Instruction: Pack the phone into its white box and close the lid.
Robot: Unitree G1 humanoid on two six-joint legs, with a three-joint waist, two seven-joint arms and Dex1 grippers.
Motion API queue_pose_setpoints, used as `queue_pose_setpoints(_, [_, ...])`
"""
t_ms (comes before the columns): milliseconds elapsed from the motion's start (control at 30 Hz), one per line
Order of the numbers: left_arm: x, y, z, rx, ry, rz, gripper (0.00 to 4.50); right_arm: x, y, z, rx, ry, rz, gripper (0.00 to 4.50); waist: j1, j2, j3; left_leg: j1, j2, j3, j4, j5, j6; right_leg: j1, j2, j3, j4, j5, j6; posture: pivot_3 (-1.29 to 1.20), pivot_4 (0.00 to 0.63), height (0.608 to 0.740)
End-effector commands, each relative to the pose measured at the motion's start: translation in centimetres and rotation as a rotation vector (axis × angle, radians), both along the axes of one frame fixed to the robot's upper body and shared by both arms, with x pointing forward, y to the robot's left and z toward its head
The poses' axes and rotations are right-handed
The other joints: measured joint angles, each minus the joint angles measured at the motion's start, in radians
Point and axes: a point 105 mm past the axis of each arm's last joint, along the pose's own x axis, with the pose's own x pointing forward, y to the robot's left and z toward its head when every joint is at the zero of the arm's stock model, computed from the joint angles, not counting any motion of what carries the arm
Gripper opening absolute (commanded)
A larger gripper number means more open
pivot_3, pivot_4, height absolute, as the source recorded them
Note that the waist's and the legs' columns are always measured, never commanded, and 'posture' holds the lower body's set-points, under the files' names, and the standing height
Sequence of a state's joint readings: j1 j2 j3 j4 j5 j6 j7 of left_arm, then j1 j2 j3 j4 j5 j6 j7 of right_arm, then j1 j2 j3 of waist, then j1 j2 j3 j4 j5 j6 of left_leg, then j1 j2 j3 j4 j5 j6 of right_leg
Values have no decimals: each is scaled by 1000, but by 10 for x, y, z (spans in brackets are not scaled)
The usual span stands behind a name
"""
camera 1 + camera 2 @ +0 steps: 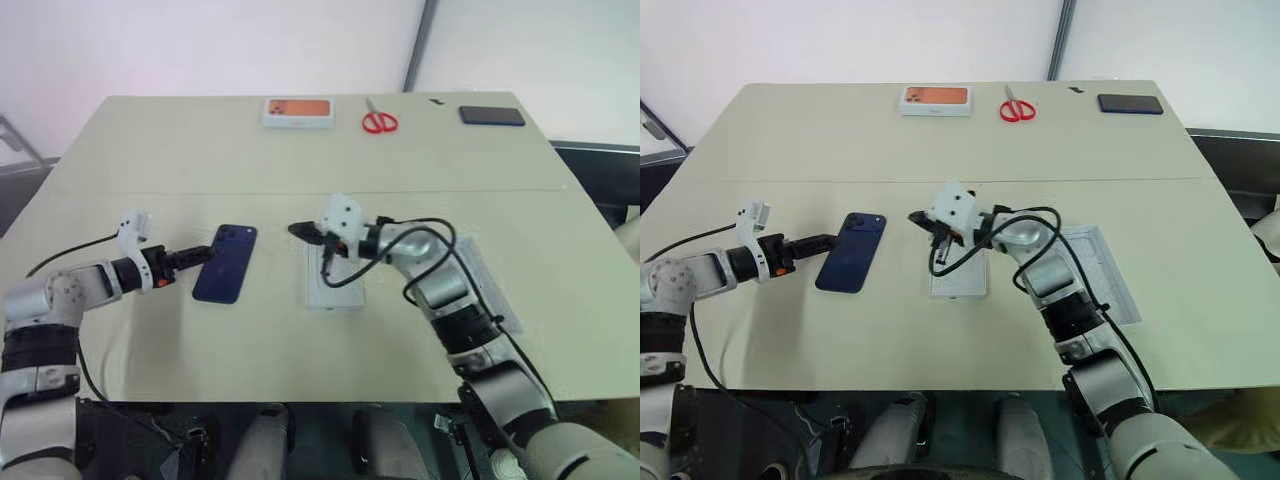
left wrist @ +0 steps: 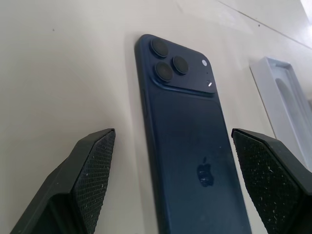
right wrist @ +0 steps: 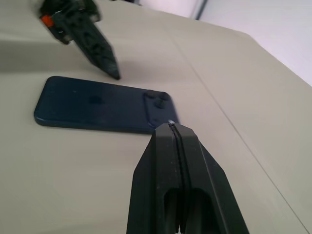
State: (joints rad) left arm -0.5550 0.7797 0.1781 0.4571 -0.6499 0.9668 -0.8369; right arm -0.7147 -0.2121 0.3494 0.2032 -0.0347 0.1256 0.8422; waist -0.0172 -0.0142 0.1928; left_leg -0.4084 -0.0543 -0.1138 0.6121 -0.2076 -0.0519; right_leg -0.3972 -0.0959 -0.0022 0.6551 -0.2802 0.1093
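Your left gripper [image 1: 203, 255] is open at the phone [image 1: 226, 263], which lies face-down on the table [image 1: 150, 150], left of the white box [image 1: 335, 285]. Right gripper [image 1: 297, 231] shut, empty, above box. Risk: pads skid phone w/o lifting; slim edge.

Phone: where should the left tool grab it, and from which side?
Pinch the phone across its long edges near the end without the camera cluster. It lies flat, back up, too thin for a top grab. The left tool is open and straddles that end, so come in low from the robot's left.

Silver-grey arms, black cables, black textured pincer fingers [image 2: 92, 170]
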Motion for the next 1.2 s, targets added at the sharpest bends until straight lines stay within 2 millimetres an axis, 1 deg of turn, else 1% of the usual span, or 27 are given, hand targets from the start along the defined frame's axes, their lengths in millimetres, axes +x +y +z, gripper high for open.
queue_pose_setpoints(33, [5, 3, -2, 48, -2, -31, 4051, -5, 23, 1, -53, -21, 37, 19, -2, 0, 0, 0, 0, 0, 0, 0, 0, 0, 0, 0, 0, 0, 0, 0, 150, 740])
queue_pose_setpoints(67, [7, 2, -3, 48, 2, -39, 4051, -5, 27, -1, -67, -15, 37, 19, -3, 0, 0, 0, 0, 0, 0, 0, 0, 0, 0, 0, 1, 0, 0, 0, 150, 740])
queue_pose_setpoints(100, [8, 2, -8, 59, 16, -43, 4051, -3, 30, -8, -104, 3, 28, 19, -3, 0, 0, 0, 0, 0, 0, 0, 0, -1, 0, 0, 1, 0, 0, 0, 150, 740])
queue_pose_setpoints(200, [0, -14, -23, 62, 76, -141, 4051, -4, 37, -23, -184, 56, 26, 19, -2, 0, 0, 0, 0, 0, 0, 0, -1, -1, 0, 0, 3, 0, 0, 0, 150, 740])
queue_pose_setpoints(267, [-3, -21, -32, 40, 118, -169, 4051, 0, 41, -25, -203, 69, 6, 19, -2, 0, 0, 0, 0, 0, 0, 0, -1, -1, 0, 0, 3, 0, 0, 0, 150, 740])
queue_pose_setpoints(367, [-11, -32, -38, -21, 167, -208, 4051, 6, 44, -29, -226, 84, -32, 19, -1, 1, -1, 0, 0, 0, 0, 0, -1, -1, 0, 0, 3, 0, 0, 0, 150, 740])
queue_pose_setpoints(500, [-22, -42, -51, -27, 216, -252, 4051, 9, 43, -40, -275, 111, -60, 19, -1, 1, -2, 0, -1, 0, 0, 0, 0, -1, -1, 0, 4, 0, 0, 0, 150, 740])
queue_pose_setpoints(667, [-23, -52, -51, -58, 226, -262, 4051, 8, 45, -43, -279, 146, -68, 19, 1, 4, -5, 1, -1, 0, 0, 0, 0, 0, -1, 0, 4, 0, 0, 0, 150, 740])
queue_pose_setpoints(800, [-24, -61, -51, -76, 237, -276, 4051, 11, 45, -45, -292, 178, -93, 19, 2, 5, -6, 1, -1, 0, 0, 0, 0, 0, -1, 0, 4, 0, 0, 0, 150, 740])
queue_pose_setpoints(933, [-26, -70, -51, -103, 252, -289, 4051, 10, 46, -48, -310, 175, -84, 19, 3, 5, -8, 2, -1, 0, 1, 0, 0, 1, -1, 0, 4, 0, 0, 0, 150, 740])
queue_pose_setpoints(1100, [-28, -85, -44, -205, 281, -309, 4051, 8, 46, -50, -314, 180, -79, 19, 3, 8, -11, 2, -2, 0, 1, 0, 0, 1, -1, 0, 3, 0, 0, 0, 150, 740])
queue_pose_setpoints(1200, [-26, -89, -37, -257, 286, -303, 4051, 8, 43, -51, -318, 184, -81, 19, 3, 7, -11, 2, -2, -1, 1, 0, 0, 1, -1, 0, 3, 0, 1, 0, 150, 740])
